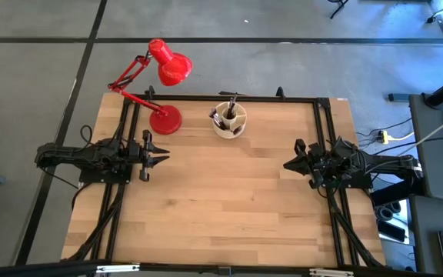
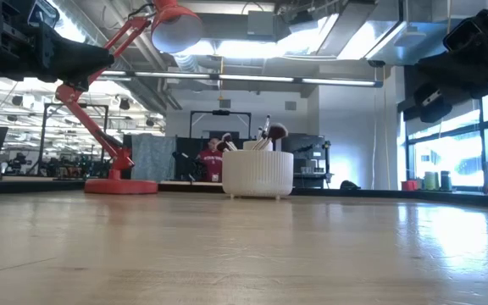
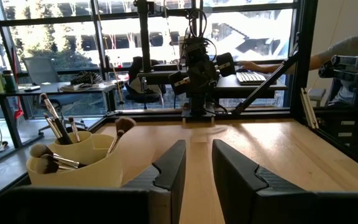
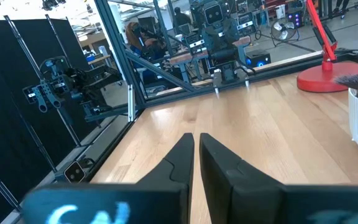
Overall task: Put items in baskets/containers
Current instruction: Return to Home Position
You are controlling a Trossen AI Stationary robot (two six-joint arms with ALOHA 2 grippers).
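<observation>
The round cream organiser stands on its base near the table's far edge, right of the red lamp. Several dark-handled makeup brushes stick up out of it, leaning on its rim and dividers; the low view shows the organiser with brush tips above it. In the left wrist view the organiser holds brushes, one with a wide tuft. I see no brush lying on the table. My left gripper hovers mostly shut at the table's left. My right gripper hovers shut at the right.
The red desk lamp stands on its round base just left of the organiser, its head reaching beyond the far edge. A dark frame rail runs along the table's far edge and sides. Bare wood lies between the arms. A person sits beyond the table.
</observation>
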